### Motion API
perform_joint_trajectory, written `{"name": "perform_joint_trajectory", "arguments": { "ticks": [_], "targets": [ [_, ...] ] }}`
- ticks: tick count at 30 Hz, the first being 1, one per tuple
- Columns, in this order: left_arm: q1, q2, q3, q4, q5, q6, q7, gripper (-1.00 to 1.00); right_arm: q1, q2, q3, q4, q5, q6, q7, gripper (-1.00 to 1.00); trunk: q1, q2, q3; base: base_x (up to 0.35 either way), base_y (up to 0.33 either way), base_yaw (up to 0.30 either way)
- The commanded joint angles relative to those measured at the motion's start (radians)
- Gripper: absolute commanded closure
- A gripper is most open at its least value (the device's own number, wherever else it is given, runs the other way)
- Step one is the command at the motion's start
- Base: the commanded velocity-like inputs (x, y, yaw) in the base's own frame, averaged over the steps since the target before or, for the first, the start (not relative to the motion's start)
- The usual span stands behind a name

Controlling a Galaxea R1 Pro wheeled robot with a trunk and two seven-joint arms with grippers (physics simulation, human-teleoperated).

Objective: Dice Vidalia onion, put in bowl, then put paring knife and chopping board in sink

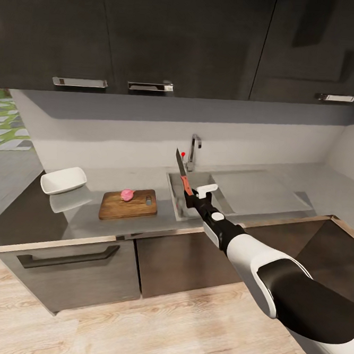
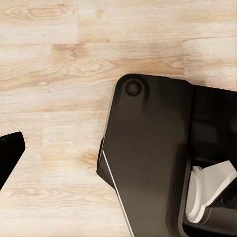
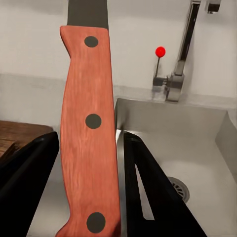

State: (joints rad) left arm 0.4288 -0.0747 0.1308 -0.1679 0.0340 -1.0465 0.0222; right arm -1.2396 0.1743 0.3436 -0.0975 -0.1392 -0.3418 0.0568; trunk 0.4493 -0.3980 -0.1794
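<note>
Right gripper point(image 1: 188, 190) is clamped on the paring knife point(image 1: 181, 172) over the sink point(image 1: 176, 201) — onion point(image 1: 127, 194) sits whole on the chopping board point(image 1: 128, 205) to its left, so we reckon dicing, bowl point(image 1: 64, 181) and cleanup remain.

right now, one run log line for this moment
right end effector: holding paring knife upright above sink | onion: whole, on chopping board | bowl: empty

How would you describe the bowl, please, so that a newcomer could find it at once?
Start at the sink in the grey countertop and look left, past the brown chopping board with the pink onion on it. The bowl sits beyond the board's left end: white, glossy, squarish, the one pale dish there.
</note>
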Motion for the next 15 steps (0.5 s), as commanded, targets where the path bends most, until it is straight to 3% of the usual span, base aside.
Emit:
{"name": "perform_joint_trajectory", "arguments": {
  "ticks": [1,4,5,7,8,12,15],
  "targets": [
    [0.001,0.000,-0.002,-0.002,0.003,-0.001,0.002,-1.00,-0.001,0.000,0.005,0.001,-0.009,0.002,0.004,1.00,0.001,-0.002,-0.002,0.000,0.000,0.000],
    [0.001,0.000,-0.002,-0.002,0.003,-0.001,0.002,-1.00,-0.001,0.000,0.008,-0.005,0.013,0.038,0.003,1.00,0.001,-0.002,-0.002,-0.018,0.000,0.000],
    [0.001,0.000,-0.002,-0.001,0.003,-0.001,0.002,-1.00,-0.001,0.000,0.010,-0.007,0.031,0.061,0.002,1.00,0.001,-0.002,-0.002,-0.058,0.000,0.000],
    [0.001,0.000,-0.002,-0.001,0.004,-0.001,0.002,-1.00,-0.002,0.000,0.015,-0.050,0.109,0.161,-0.019,1.00,0.001,-0.002,-0.002,-0.149,0.000,0.000],
    [0.001,0.000,-0.002,-0.001,0.004,-0.001,0.002,-1.00,-0.002,0.000,0.016,-0.067,0.120,0.178,-0.028,1.00,0.001,-0.002,-0.002,-0.187,0.000,0.000],
    [0.001,0.000,-0.002,0.001,0.004,-0.001,0.003,-1.00,-0.002,0.000,0.029,-0.300,0.259,0.457,-0.140,1.00,0.001,-0.002,-0.002,-0.211,0.000,0.000],
    [0.001,0.001,-0.002,0.002,0.004,-0.001,0.003,-1.00,-0.002,0.000,0.035,-0.416,0.353,0.592,-0.169,1.00,0.001,-0.002,-0.002,-0.146,0.000,0.000]
  ]
}}
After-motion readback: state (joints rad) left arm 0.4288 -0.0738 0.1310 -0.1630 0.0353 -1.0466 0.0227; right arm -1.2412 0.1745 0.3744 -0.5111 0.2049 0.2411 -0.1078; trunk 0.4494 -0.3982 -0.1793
